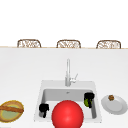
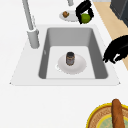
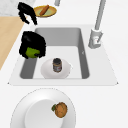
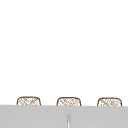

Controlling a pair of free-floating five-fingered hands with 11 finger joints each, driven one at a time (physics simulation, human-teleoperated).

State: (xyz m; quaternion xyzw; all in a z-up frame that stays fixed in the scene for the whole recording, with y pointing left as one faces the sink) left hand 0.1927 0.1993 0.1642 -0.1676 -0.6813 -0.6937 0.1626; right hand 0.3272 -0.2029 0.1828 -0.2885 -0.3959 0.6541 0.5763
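Note:
My right hand (image 1: 89,97) hovers over the right end of the sink (image 1: 67,84), its fingers curled round a small green fruit (image 1: 86,102). From the sides the same hand (image 3: 33,43) grips the fruit (image 3: 32,52) above the basin's front part. My left hand (image 1: 43,108) hangs at the sink's front left corner with fingers curled and nothing in them; it is also seen from the left (image 2: 117,48). On the basin floor a white plate (image 2: 78,66) carries a dark jar (image 2: 70,58). A big red ball (image 1: 67,115) covers the sink's front middle.
A tall faucet (image 1: 68,72) stands behind the basin. A white plate (image 1: 117,106) right of the sink holds a small brown item (image 1: 111,97). On the left counter sits a yellow dish (image 1: 6,113) with a long brown loaf (image 1: 11,109). Three chair backs (image 1: 28,43) line the far edge.

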